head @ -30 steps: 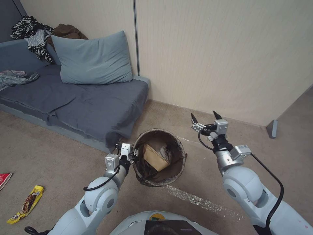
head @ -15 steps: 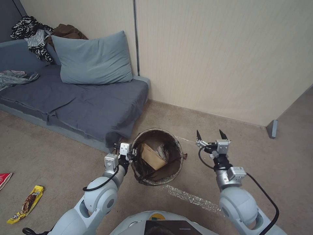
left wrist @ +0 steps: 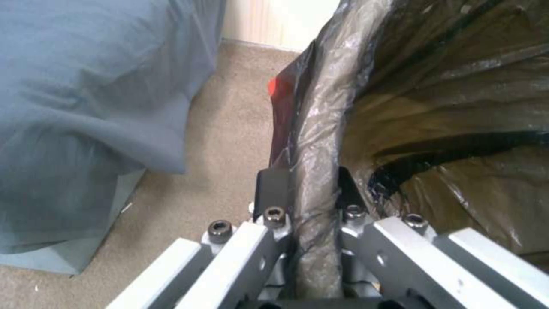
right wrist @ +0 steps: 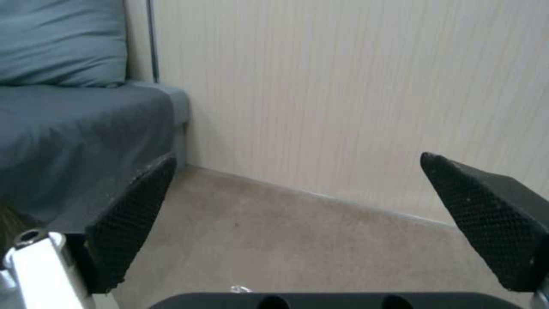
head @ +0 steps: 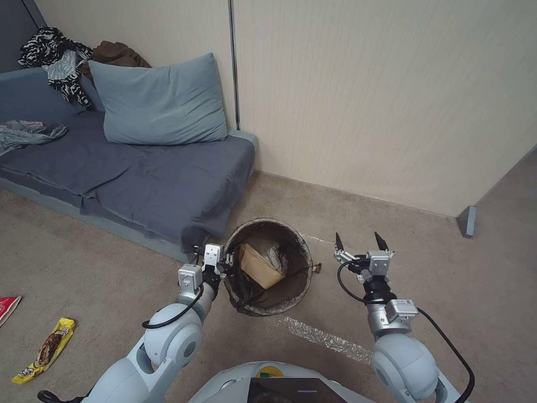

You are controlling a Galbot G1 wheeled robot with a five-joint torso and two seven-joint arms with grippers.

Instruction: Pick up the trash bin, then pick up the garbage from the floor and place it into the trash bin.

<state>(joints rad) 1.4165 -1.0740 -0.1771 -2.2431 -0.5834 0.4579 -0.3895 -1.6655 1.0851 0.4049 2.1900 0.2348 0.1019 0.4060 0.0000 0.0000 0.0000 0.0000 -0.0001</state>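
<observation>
While our left gripper [head: 228, 261] pinches the bagged rim of the trash bin [head: 279, 305], a brown paper bag [head: 258, 267] lies inside; our right gripper [head: 359, 242] hangs to the right of the bin, fingers spread, holding nothing.

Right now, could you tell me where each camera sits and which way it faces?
Head view: high on the robot, looking down at carpet, sofa and wall; both arms show, left tool on the trash bin, right tool open beside it.
Left wrist view: behind the left tool, facing along the bin's bagged rim, which its fingers clamp.
Right wrist view: behind the right tool, facing the wall and sofa corner.
Shared: head and left wrist views both show the bin; all show the sofa.
</observation>
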